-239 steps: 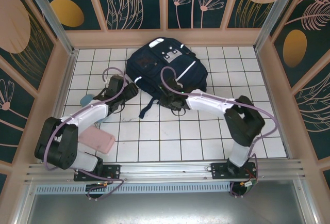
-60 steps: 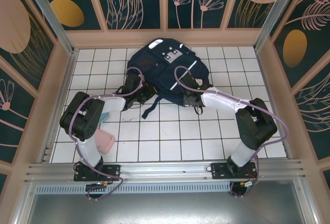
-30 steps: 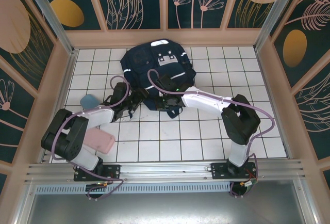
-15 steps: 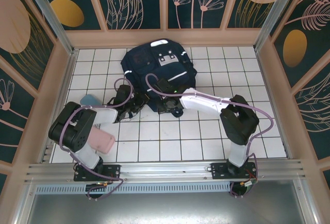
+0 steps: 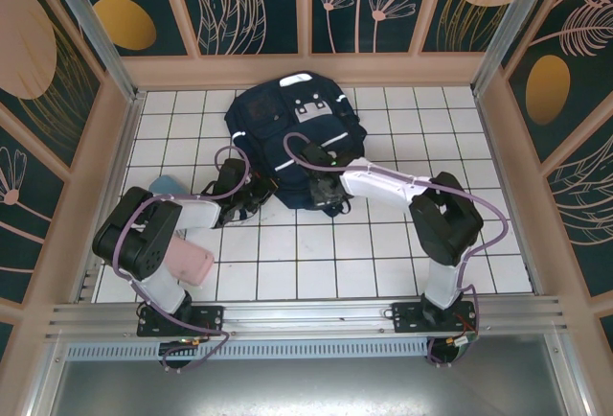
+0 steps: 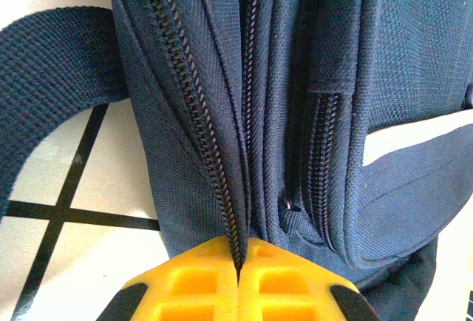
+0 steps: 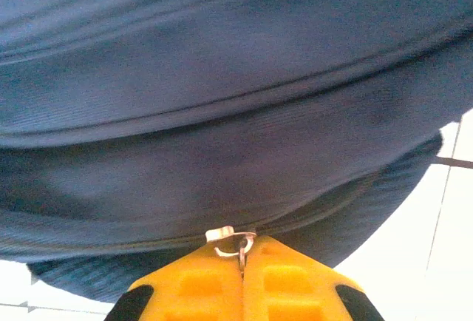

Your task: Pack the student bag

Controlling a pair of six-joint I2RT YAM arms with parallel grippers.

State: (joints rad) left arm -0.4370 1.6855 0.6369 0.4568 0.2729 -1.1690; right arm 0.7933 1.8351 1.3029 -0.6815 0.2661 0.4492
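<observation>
The navy student bag (image 5: 295, 133) lies on the tiled counter (image 5: 383, 253), toward the far wall. The left hand (image 6: 239, 276) is pressed together on the bag's zippered seam at its near-left side. The right hand (image 7: 242, 265) pinches a small metal zipper pull (image 7: 230, 235) at the bag's near edge.

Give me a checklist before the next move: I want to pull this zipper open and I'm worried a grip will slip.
1. Left gripper clamped on the student bag, at the seam beside a zipper: ok.
2. Right gripper shut on the metal zipper pull: ok.
3. Which compartment that pull opens: cannot tell.
4. Strap away from the left gripper, lying to the side on the tiles: ok.
5. Bag open for packing: not ok, the zipper teeth in the left wrist view look closed.
</observation>
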